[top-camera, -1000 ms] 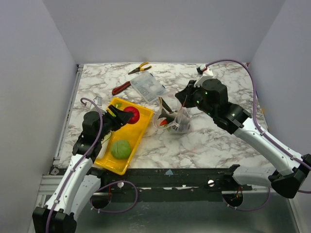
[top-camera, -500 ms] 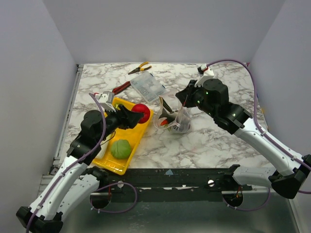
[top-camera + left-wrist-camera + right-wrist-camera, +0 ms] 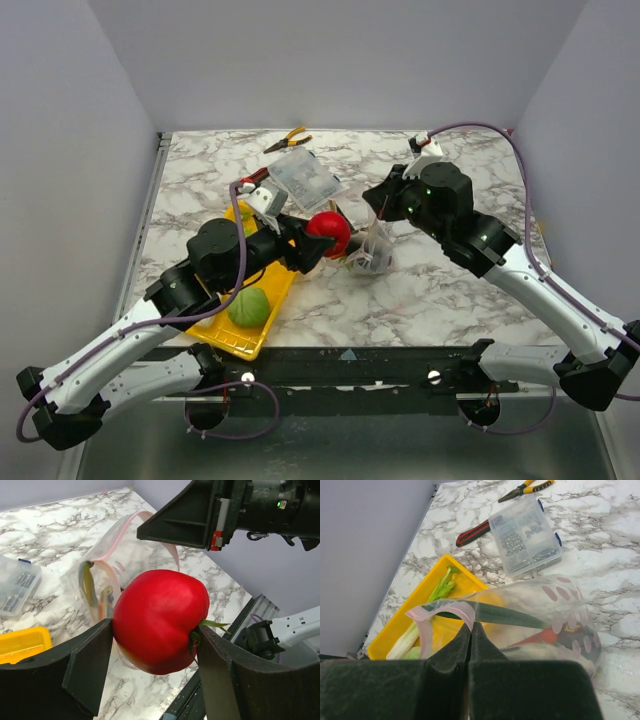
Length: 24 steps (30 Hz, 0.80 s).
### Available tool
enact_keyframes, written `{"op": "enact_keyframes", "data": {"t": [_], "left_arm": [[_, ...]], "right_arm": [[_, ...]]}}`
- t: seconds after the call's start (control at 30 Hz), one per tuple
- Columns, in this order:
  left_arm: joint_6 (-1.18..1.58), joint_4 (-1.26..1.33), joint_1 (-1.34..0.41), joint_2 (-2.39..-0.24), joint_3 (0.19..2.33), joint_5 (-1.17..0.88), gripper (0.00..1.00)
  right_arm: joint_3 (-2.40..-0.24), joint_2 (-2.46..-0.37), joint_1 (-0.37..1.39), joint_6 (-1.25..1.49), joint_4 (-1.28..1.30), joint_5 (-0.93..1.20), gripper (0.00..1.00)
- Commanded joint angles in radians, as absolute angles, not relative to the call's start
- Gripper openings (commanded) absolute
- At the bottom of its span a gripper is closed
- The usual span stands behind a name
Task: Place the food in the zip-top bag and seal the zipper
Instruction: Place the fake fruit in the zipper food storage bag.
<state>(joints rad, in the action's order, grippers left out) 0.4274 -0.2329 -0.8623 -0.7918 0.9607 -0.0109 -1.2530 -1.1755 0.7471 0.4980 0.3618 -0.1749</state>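
- Change: in the top view the left gripper has lifted the tomato out of the yellow tray. It has carried the tomato from the left of the frame toward the centre.
- The tomato now sits just beside the bag, slightly above its mouth.
- Meaning for the task: we judge that the pick is complete and the transfer is nearly done. Release into the bag is not yet done.
- Left gripper state: the jaws are spread to the tomato's width and clamp it on both sides, as the left wrist view confirms.
- Left arm pose: the arm reaches diagonally from the lower left toward the centre, with the forearm passing over the tray.
- Right gripper state: the fingers are pressed together on the pink zipper strip. They hold the bag mouth up and open.
- Right arm pose: the arm is bent at the elbow and reaches in from the lower right, with the wrist above the bag.
- Remaining food: the cabbage lies in the tray. We see some green and red items already inside the bag.
- Sealing is not yet started.
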Motion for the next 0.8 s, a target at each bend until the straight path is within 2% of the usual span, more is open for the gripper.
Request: {"op": "enact_keyframes", "data": {"t": [0.0, 0.33, 0.77], "left_arm": [[0.305, -0.262, -0.943, -0.875, 1.046, 0.132, 0.4], [0.315, -0.403, -0.963, -1.053, 1.226, 0.243, 0.41], [0.295, -0.464, -0.975, -1.14, 1.296, 0.291, 0.45]], "right_arm": [[-1.266, -1.138, 0.751, 0.515, 0.348, -0.161, 0.01], [-1.26, -1.107, 0.751, 0.541, 0.325, -0.107, 0.01], [-1.265, -1.109, 0.751, 0.57, 0.288, -0.028, 0.01]]}}
